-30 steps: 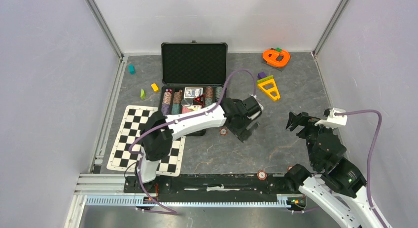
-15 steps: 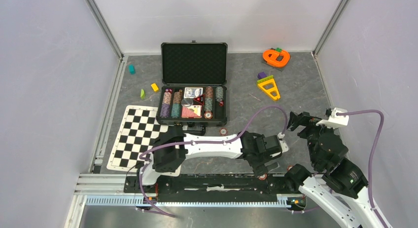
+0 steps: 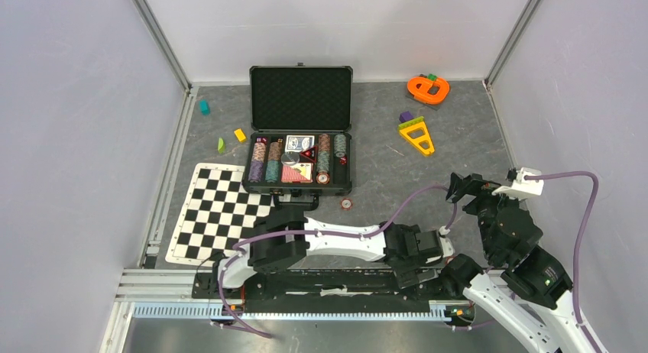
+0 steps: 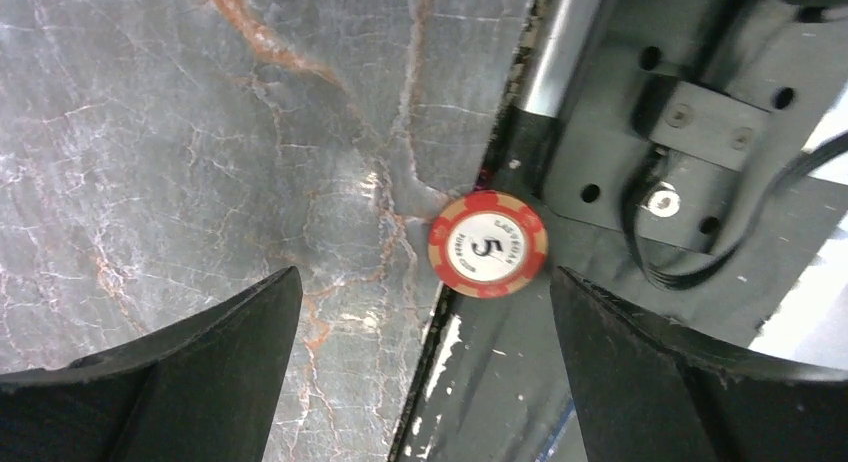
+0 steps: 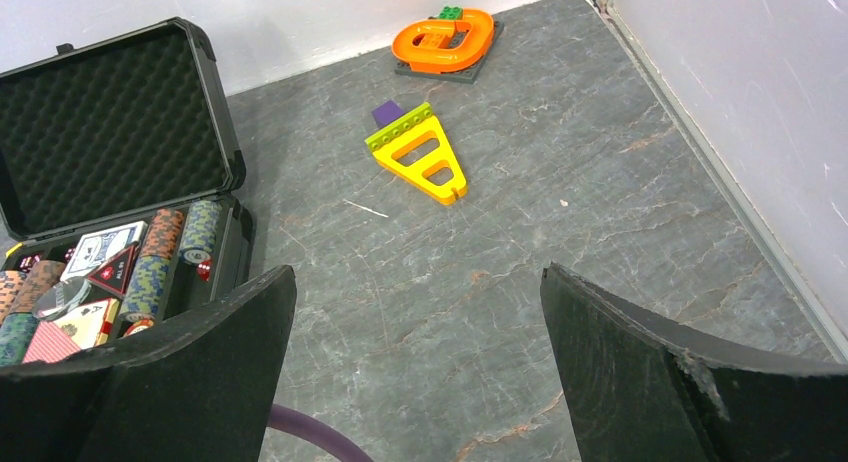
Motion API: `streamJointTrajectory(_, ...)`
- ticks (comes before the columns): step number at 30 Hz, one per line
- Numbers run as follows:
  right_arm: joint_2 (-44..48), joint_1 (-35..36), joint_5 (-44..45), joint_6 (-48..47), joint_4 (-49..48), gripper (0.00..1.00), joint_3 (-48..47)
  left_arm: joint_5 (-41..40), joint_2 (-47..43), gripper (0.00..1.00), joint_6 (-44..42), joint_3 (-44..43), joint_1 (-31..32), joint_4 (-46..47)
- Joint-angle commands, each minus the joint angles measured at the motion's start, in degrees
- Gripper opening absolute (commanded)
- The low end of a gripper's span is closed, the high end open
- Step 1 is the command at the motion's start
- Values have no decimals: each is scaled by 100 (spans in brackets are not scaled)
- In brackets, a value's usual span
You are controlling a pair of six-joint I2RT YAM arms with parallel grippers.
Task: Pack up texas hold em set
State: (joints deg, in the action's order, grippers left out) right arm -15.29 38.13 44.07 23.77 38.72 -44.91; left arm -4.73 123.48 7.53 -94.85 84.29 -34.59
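Observation:
The black briefcase [image 3: 300,131] lies open at the back of the table, foam lid up, with chip stacks [image 5: 165,252], card decks [image 5: 100,247] and a red die in its tray. One red-white poker chip [image 3: 346,204] lies loose in front of the case. Another, marked 5 [image 4: 488,244], rests on the table's near edge, half on the black base rail. My left gripper [image 4: 422,275] hangs open just above that chip, which shows between and ahead of the fingers, untouched. My right gripper [image 5: 416,272] hovers open and empty over bare table at the right [image 3: 462,186].
A black-white checkered mat [image 3: 221,212] lies left of the case. Orange [image 3: 428,88] and yellow [image 3: 416,135] plastic toys sit at the back right, and small blocks [image 3: 221,145] at the back left. Walls close three sides. A purple cable [image 3: 413,196] arcs over the left wrist.
My left arm has swung from beside the case down to the table's near edge, over the chip there, and its jaws have opened a little wider. The right arm has barely moved.

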Motion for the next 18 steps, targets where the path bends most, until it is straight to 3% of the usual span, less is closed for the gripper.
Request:
streamJointTrajectory(1, 57, 2, 76, -7, -7, 98, -176, -1001, 277, 100, 28, -222, -7, 62)
streamJointTrajectory(5, 64, 4, 92, -5, 13, 98, -198, -2443, 497, 100, 808, -424, -177, -411)
streamJointTrajectory(12, 53, 2, 101, -5, 39, 98, -196, -1221, -547, 98, 1368, 975, -954, 730)
streamJointTrajectory(18, 7, 2, 16, 11, -21, 98, -177, -866, -314, 97, 1329, 823, -1164, 453)
